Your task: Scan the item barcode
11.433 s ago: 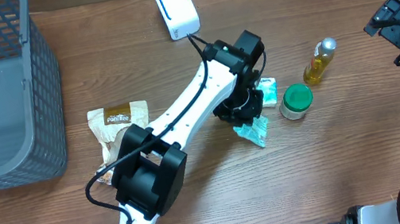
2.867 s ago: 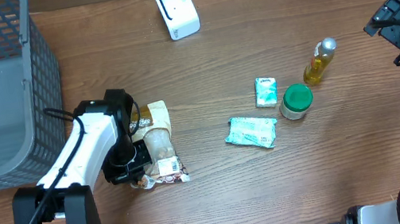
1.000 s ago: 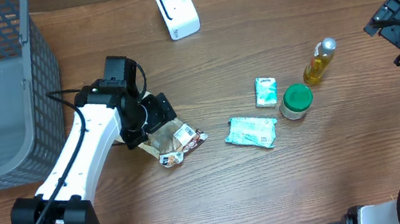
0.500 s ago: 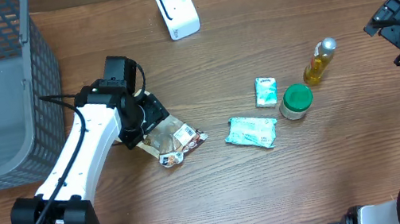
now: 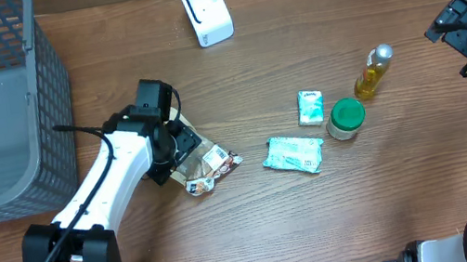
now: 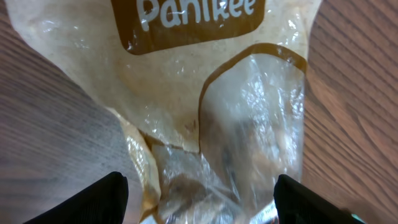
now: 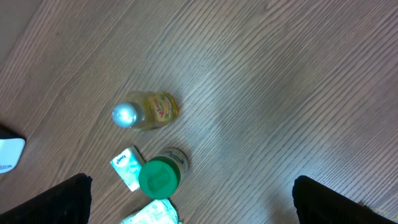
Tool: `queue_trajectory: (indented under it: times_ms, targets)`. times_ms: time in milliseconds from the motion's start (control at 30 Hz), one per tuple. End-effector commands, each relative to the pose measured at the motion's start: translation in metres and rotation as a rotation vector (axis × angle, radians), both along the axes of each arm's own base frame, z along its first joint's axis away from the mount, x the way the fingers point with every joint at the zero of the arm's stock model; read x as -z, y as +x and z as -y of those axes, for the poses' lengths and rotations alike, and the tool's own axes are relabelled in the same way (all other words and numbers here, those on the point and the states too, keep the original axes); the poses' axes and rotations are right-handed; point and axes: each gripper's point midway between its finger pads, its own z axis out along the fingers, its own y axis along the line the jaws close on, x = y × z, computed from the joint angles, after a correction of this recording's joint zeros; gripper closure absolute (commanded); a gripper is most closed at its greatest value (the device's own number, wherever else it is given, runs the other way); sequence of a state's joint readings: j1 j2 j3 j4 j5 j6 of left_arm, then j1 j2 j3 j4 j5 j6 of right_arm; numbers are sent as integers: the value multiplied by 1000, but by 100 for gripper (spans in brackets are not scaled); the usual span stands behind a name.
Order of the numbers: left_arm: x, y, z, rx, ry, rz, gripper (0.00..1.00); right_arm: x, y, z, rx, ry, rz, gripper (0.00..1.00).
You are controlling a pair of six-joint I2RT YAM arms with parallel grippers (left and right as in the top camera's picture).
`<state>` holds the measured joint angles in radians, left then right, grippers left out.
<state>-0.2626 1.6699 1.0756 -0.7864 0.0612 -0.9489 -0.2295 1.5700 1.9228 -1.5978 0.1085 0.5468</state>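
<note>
Snack bag (image 5: 203, 159), tan with a clear window, lies flat on the wooden table (image 5: 396, 209) just off centre toward 8 o'clock. It is at 4 o'clock from the grey mesh basket (image 5: 54, 94). The left gripper (image 5: 175, 145) hangs over the bag's 10 o'clock end, jaws wide, a finger on each side of it. The right gripper (image 7: 193, 202) waits at the 3 o'clock edge, spread wide and empty. The white scanner (image 5: 206, 11) stands at 12 o'clock. A teal packet (image 5: 294, 153) and a green-lidded jar (image 5: 345, 117) lie toward 3 o'clock.
</note>
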Motion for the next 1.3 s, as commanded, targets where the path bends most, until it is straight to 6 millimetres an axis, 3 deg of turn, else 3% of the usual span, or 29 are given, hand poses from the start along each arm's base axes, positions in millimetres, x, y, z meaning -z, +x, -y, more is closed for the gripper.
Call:
queue_trajectory:
  times_ms: [0,400,567,900,1267]
  targets:
    - [7,-1,-8,-46,45,18,24,-3,-1,1,8,-4,13,0]
    - [13,3,-9,-59,73,29,26,-3,-1,1,8,-5,13,0]
    - [28,5,-7,-63,78,5,27,-3,-1,1,8,-4,13,0]
    - [64,-10,-12,-62,116,-115,29,-3,-1,1,8,-4,13,0]
    - [59,-15,-14,-54,129,-145,41,-3,-1,1,8,-4,13,0]
